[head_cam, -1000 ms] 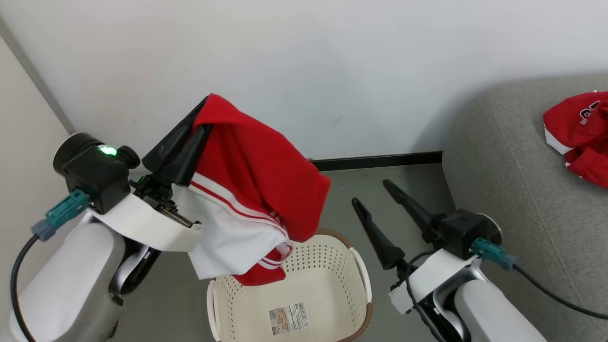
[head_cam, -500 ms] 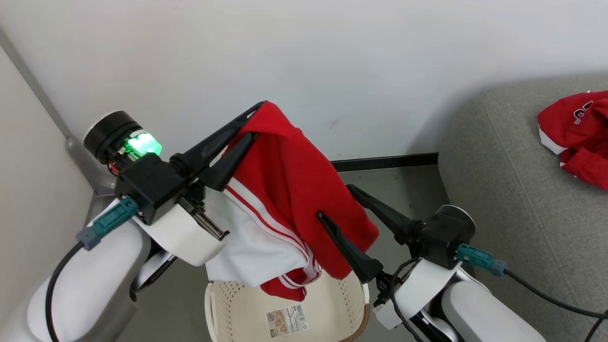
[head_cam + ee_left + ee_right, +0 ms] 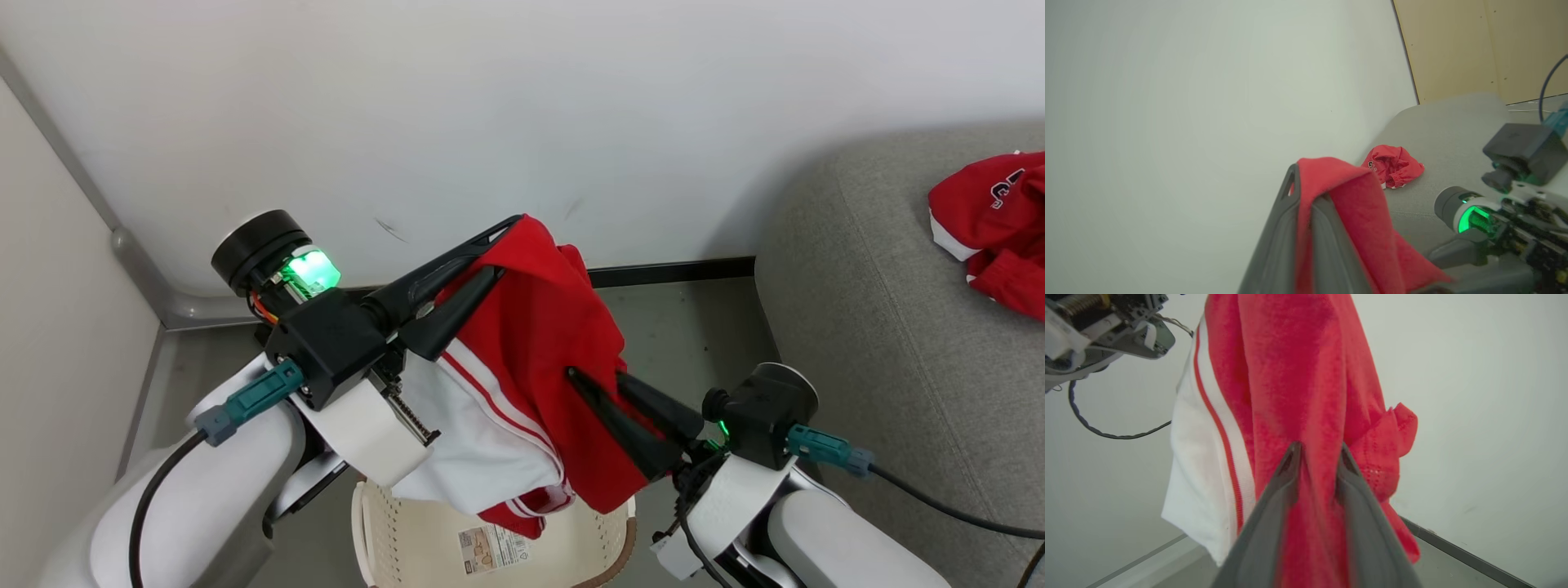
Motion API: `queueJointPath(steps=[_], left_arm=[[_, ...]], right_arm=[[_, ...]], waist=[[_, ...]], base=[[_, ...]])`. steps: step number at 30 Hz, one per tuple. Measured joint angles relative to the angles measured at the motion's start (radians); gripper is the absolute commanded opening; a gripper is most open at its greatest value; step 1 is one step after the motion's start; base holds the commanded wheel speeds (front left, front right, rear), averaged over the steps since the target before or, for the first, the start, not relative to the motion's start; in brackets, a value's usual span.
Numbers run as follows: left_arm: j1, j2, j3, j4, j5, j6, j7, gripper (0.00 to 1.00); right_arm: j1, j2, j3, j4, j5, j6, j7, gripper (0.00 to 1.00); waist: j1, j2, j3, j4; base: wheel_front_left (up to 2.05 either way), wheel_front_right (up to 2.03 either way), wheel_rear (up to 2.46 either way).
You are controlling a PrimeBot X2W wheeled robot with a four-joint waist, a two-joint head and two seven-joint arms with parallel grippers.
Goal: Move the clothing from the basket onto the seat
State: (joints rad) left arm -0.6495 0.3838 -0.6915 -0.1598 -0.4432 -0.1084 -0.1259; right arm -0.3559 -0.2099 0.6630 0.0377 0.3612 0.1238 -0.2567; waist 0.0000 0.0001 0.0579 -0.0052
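White forearms [image 3: 204, 490] bear black wrist blocks [image 3: 326, 347], teal plugs [image 3: 261, 392], seemingly dark-grey fingers [image 3: 441, 282].

Downward head view; close wrist views; shared clothing [image 3: 539, 343]

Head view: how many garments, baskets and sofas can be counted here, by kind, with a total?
Basket: 1
Sofa: 1
Red garments: 2, one hanging over the basket, one lying on the sofa
Total: 4
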Motion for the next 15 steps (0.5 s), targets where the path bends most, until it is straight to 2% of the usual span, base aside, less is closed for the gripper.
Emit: queueJointPath(steps=[10,12,15], left_arm=[[0.002,-0.005,0.001,0.018,-0.046,0.0,0.03,0.0],[0.006,-0.005,0.001,0.023,-0.056,0.0,0.038,0.27],[0.006,-0.004,0.002,0.029,-0.058,0.0,0.038,0.5]], right_arm=[[-0.014,-0.01,-0.058,-0.008,0.01,0.0,0.0,0.0],[-0.023,-0.01,-0.078,-0.017,0.01,0.0,0.0,0.0],[-0.022,-0.008,-0.113,-0.026,0.001,0.0,0.0,0.0]], waist=[[0.0,0.0,0.017,-0.004],[0.0001,0.0,0.021,-0.006],[0.0001,0.0,0.026,-0.009]], base=[[0.0,0.0,0.0],[0.0,0.0,0.0],[0.0,0.0,0.0]])
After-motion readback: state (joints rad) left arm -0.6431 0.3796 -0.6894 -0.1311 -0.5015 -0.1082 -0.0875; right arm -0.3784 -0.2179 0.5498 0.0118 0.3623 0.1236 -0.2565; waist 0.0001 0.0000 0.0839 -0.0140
